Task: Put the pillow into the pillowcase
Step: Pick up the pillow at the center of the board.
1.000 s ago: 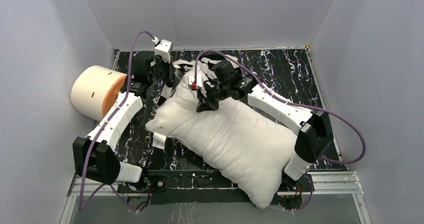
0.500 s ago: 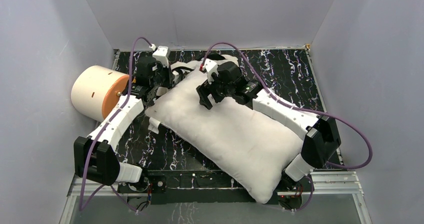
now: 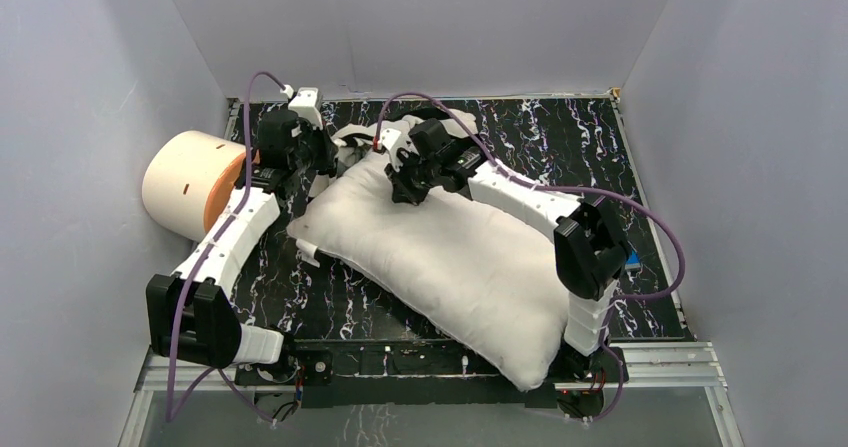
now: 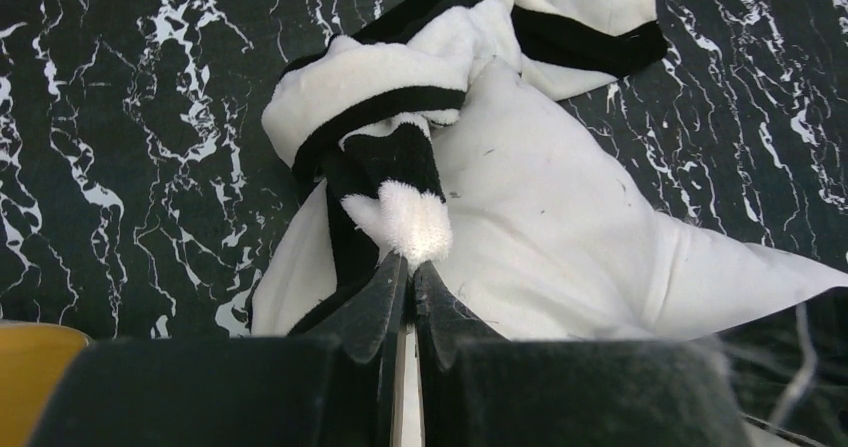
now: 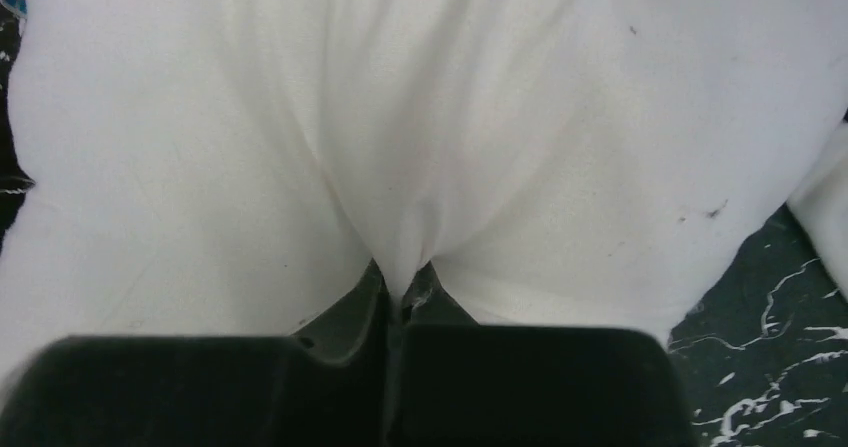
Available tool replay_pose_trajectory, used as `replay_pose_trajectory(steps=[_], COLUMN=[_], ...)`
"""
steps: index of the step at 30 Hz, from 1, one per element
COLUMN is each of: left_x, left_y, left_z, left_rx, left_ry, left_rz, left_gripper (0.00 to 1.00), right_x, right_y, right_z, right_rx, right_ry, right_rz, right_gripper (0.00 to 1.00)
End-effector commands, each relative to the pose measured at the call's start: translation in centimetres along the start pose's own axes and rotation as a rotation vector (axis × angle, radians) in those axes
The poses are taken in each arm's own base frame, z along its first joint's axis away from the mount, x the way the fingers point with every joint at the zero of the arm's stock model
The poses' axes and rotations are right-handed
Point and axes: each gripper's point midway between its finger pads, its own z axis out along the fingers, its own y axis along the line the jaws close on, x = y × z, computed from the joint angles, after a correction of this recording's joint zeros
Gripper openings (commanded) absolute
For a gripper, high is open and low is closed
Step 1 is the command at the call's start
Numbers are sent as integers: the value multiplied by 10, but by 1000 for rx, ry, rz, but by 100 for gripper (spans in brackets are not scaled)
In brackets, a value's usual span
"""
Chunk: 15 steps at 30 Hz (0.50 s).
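The left tool (image 4: 408,265), closed, pinches a fold of the black-and-white striped fabric pillowcase (image 4: 372,72), bunched at the far corner of the plump white fabric pillow (image 3: 450,262) lying diagonally on the black marbled surface (image 3: 570,137); the right tool (image 5: 402,282) nips pillow fabric

Marbled table (image 3: 585,137); pillow (image 3: 470,267), pillowcase (image 4: 360,77) atop

Plain pale grey walls (image 3: 420,27), black white-veined marbled tabletop (image 3: 580,137)

The right hand (image 5: 403,285) pinches the pillow (image 5: 420,117).
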Motion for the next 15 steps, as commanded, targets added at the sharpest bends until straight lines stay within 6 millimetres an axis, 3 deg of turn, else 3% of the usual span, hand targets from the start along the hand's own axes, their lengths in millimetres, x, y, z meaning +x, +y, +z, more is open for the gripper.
replay_pose_trajectory(steps=[1, 8, 15], left_x=[-50, -75, -65], left_y=[-20, -40, -49], left_z=[-16, -30, -44], left_rx=[103, 213, 270], left_ry=[-146, -195, -161], left_rz=[72, 148, 223], left_gripper=[0, 0, 0], right_x=[-23, -26, 12], right_y=[5, 48, 87], right_z=[-28, -89, -111], right_rx=[-63, -242, -425], right_ry=[-44, -51, -21], right_rz=[-207, -389, -365], right_gripper=[0, 0, 0])
